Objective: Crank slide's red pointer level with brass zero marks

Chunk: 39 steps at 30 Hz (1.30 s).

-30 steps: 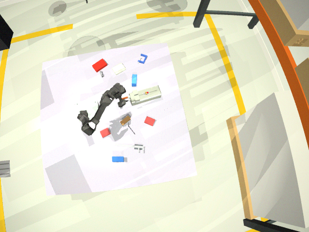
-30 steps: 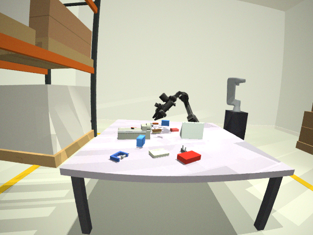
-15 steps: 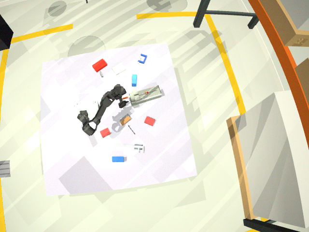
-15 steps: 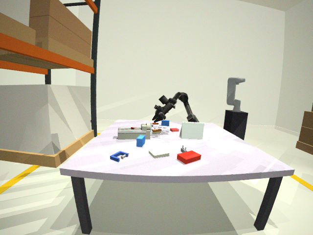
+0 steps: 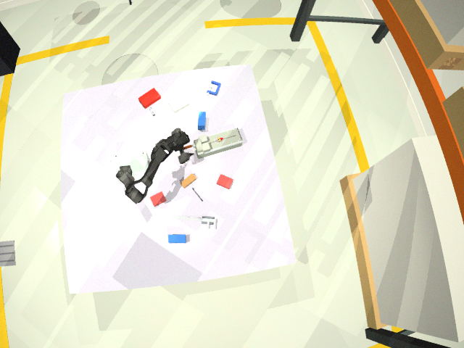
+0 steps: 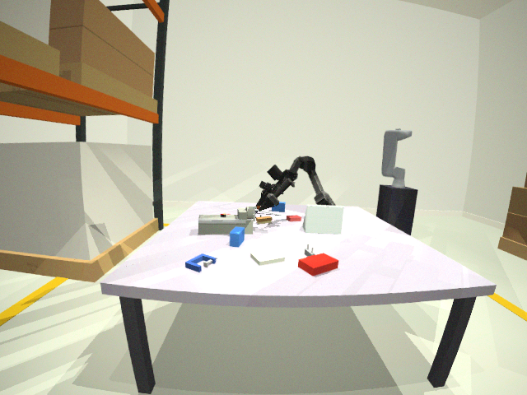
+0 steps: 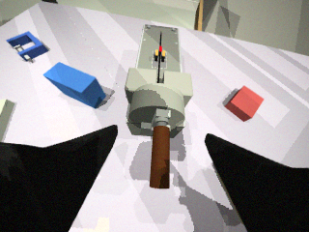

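The grey-green machine (image 5: 225,143) (image 6: 221,227) (image 7: 161,103) stands on the table, its slide track pointing away from the arm. Its brown crank handle (image 5: 187,147) (image 7: 160,157) sticks out at the near end toward the arm. The red pointer (image 7: 160,48) shows in the slot, close to the brass marks (image 7: 156,55); whether they are exactly level is too small to tell. My gripper (image 7: 162,133) is open and empty. In the wrist view its fingertips stand wide on either side of the handle, touching nothing visible. The handle's far side is hidden.
A blue block (image 5: 201,120) (image 6: 236,236) (image 7: 77,83) stands left of the machine in the wrist view, a red block (image 5: 225,181) (image 7: 244,102) right of it. An orange block (image 5: 188,180) lies near the arm. A blue clamp (image 5: 217,89) (image 7: 28,44) lies farther off.
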Each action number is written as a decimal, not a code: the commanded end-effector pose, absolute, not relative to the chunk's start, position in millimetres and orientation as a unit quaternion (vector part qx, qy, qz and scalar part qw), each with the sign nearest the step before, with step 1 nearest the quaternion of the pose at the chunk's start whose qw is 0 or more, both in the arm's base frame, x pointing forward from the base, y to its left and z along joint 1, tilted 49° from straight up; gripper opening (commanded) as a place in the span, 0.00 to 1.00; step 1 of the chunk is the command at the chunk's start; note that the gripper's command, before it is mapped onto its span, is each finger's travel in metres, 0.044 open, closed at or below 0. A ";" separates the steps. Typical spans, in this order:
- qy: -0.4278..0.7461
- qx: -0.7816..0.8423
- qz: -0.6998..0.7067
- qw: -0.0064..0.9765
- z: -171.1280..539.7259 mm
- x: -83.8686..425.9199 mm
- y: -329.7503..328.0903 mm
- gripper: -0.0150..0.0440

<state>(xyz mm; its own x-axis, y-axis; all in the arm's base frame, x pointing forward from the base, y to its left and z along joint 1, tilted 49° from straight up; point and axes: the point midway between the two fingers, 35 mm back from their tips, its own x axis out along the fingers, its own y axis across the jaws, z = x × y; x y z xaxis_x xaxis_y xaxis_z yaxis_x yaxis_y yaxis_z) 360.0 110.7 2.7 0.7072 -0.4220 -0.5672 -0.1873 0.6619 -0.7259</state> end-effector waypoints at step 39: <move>0.381 -0.409 -0.069 0.826 -8.3 358.0 93.5 0.25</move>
<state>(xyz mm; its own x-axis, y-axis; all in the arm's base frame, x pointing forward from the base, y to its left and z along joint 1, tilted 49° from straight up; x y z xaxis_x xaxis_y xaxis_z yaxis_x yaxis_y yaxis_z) 357.3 96.0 -10.4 0.7016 -0.4224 -0.5738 -0.1980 0.6580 -0.7265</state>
